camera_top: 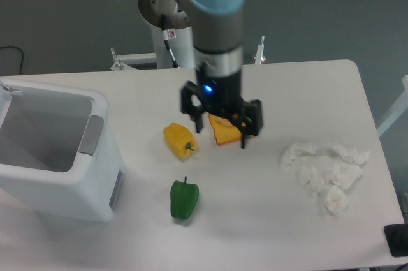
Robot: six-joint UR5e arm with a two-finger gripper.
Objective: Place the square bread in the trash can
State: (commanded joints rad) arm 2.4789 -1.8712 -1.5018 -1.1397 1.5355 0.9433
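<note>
A white table (299, 233) with rounded corners fills most of the view under even, soft light that casts only faint shadows. Beyond its far edge lies a dull grey-blue floor (331, 9). A black cable (16, 51) loops across the floor at the far left. A white bar (390, 117) slants past the table's right edge.
</note>
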